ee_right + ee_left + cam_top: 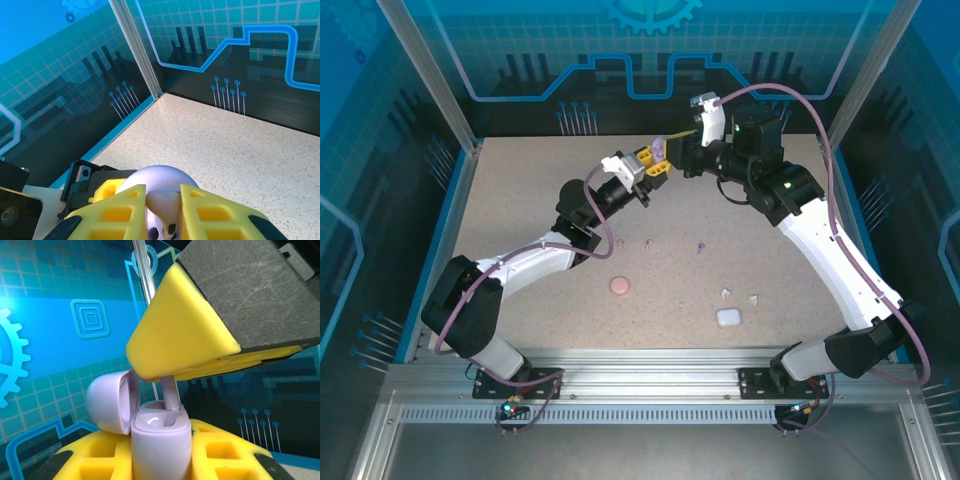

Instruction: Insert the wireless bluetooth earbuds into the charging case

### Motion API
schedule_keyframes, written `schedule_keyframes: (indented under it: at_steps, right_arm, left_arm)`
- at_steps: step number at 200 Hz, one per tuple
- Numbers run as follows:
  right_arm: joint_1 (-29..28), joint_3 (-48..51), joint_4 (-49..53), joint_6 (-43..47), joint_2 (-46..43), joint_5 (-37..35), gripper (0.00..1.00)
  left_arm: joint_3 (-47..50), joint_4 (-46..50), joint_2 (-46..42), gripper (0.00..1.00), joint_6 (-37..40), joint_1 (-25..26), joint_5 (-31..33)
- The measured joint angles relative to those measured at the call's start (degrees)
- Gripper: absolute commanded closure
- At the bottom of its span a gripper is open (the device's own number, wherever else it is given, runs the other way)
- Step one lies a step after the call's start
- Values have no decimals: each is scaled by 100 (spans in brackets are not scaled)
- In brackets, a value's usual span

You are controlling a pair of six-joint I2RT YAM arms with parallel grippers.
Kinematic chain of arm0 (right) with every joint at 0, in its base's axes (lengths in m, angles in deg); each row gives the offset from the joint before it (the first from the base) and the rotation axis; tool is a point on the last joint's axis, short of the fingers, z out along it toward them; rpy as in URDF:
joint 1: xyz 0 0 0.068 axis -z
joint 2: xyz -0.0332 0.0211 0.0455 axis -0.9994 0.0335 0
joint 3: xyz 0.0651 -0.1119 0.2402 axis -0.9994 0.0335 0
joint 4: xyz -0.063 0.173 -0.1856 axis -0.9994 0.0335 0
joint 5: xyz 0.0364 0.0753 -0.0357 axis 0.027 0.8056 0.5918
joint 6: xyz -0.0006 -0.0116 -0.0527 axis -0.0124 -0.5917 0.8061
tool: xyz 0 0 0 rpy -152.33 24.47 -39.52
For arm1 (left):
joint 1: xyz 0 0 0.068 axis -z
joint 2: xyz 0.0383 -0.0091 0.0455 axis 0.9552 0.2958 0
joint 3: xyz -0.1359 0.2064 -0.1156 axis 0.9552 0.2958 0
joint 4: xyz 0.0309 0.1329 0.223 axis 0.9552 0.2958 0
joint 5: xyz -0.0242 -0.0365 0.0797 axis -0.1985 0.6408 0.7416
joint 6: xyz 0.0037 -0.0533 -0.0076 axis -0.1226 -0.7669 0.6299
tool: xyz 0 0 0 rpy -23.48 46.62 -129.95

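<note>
Yellow fingers (225,455) of the left gripper (162,462) sit closest, pressed tight on both sides of a little purple case (160,440). Its lid (112,400) is flipped open to one side. From above, the right gripper (164,212) pinches a purple earbud (170,392). The bud's thin stem pokes down into the mouth of the case. All this is held up in the air over the back of the table (520,200).

I think this is an early part of the job. This bud looks partly in, but it is not yet let go. Down on the table another purple earbud (700,247) lies loose. So do two white earbuds (725,293) and two tiny pink earbuds (650,243). A pink case (620,286) and a white case (728,318) lie there too, well apart from the grippers, and both look shut. So most buds have yet to go in.

Some things are hard to see. The big yellow finger above hides the top of the bud, so I cannot tell if it sits all the way down. I cannot tell if the other hole in the purple case is full. I can find two pink buds, but they are small and hard to spot.
</note>
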Motion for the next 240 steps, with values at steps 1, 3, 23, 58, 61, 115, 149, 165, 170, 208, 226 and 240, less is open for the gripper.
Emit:
schedule_keyframes:
  at_steps: [1, 3, 23, 58, 61, 115, 149, 165, 170, 208, 226, 240]
  right_arm:
    - [0, 0, 0, 0, 0, 0, 80]
    - [0, 0, 0, 2, 0, -2, 80]
    - [0, 0, 4, 22, 13, -2, 81]
    - [-24, 0, 7, 90, 50, -20, 81]
    - [-28, 0, 7, 92, 55, -26, 81]
    - [-179, -2, 48, 365, 59, -334, 83]
    - [-195, -2, 55, 433, 59, -400, 84]
    - [-208, -2, 57, 435, 59, -433, 84]
    - [-216, -2, 57, 435, 59, -448, 85]
    - [-221, -39, 90, 428, 59, -468, 85]
    - [-221, -46, 94, 424, 59, -470, 85]
    - [-221, -46, 94, 409, 59, -468, 85]
  left_arm:
    - [0, 0, -2, 100, 0, 0, -2]
    - [0, 0, -2, 100, 0, 0, -2]
    - [0, 13, 0, 100, 0, 0, 0]
    - [0, 70, 0, 100, 0, -2, 2]
    - [0, 74, -2, 100, 0, -2, 2]
    - [0, 85, 0, 100, 0, -11, 0]
    - [0, 87, 0, 100, 0, -11, 2]
    - [0, 92, 0, 100, 0, -11, 2]
    - [0, 92, 0, 100, 0, -11, 2]
    - [0, 87, 0, 100, 0, -11, 0]
    - [-2, 85, -2, 100, 0, -11, 0]
    - [-2, 85, 0, 100, 0, -11, 0]
